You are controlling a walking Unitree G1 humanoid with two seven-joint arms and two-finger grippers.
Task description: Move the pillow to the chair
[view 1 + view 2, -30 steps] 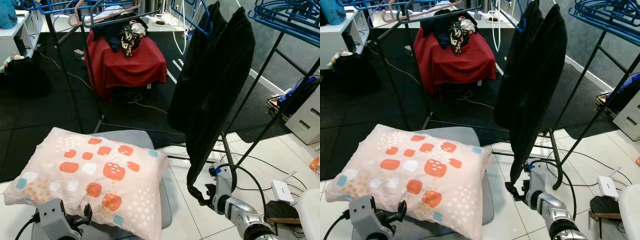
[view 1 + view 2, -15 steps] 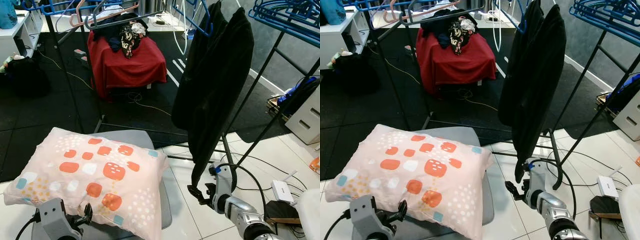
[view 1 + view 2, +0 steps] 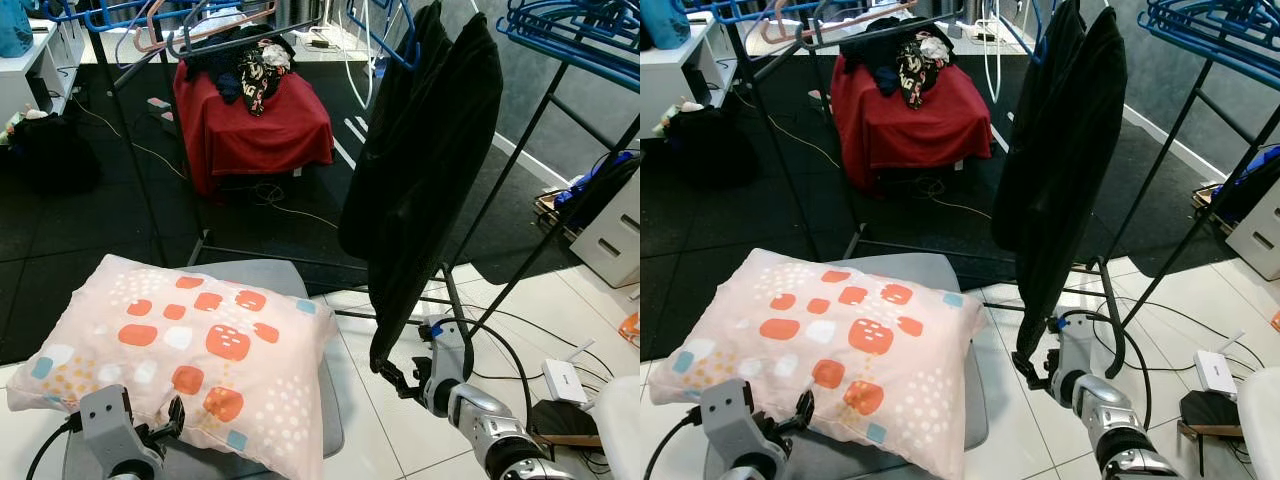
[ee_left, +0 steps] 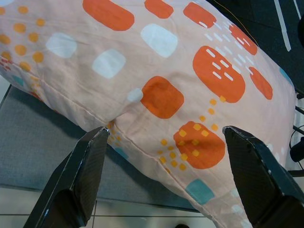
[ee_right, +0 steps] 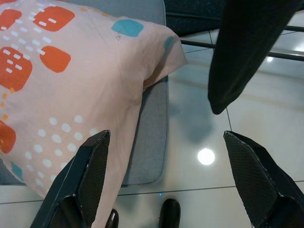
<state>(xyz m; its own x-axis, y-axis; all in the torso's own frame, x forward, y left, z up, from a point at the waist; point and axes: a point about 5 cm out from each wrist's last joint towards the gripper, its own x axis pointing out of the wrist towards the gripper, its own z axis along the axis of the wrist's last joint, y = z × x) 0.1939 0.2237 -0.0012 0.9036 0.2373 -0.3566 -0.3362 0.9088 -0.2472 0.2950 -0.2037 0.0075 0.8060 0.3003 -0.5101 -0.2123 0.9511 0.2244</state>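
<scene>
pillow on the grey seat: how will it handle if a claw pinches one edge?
The pillow looks soft and plump, so probably light but floppy, sagging from an edge pinch. It overhangs the grey seat, so a push would likely slide it off.

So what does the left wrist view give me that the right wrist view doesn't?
Left wrist view alone: the open left pincer framing the pillow's near seam and its orange and white patches. Right wrist view alone: the open right pincer over glossy white floor tiles, the hem of a hanging black garment and the pillow's far corner. Shared: the peach patterned pillow lying on the grey padded chair seat.
</scene>
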